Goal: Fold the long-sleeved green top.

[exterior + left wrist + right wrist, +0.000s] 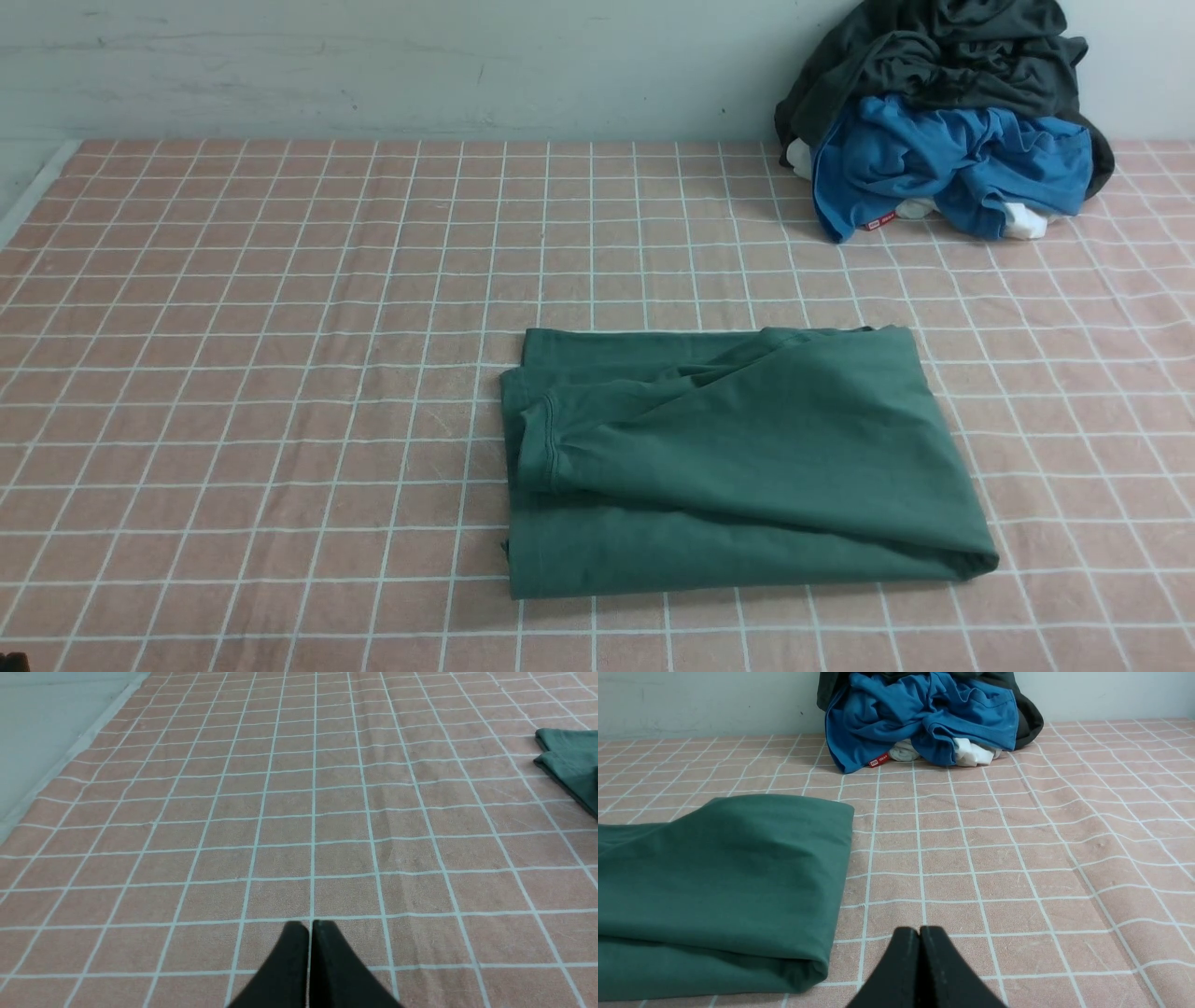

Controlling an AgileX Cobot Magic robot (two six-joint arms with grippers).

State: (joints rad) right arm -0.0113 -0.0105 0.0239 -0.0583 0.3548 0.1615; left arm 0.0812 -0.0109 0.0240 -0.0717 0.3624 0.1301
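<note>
The green long-sleeved top lies folded into a flat rectangle on the pink checked cloth, in the middle right of the front view, with a ribbed cuff showing at its left side. Neither arm shows in the front view. My left gripper is shut and empty above bare cloth, well to the left of the top, whose corner shows at the frame's edge. My right gripper is shut and empty just beside the top's folded right edge, not touching it.
A heap of clothes stands at the back right against the wall: a dark grey-black garment over a bright blue one, also in the right wrist view. The table's left edge meets a pale floor.
</note>
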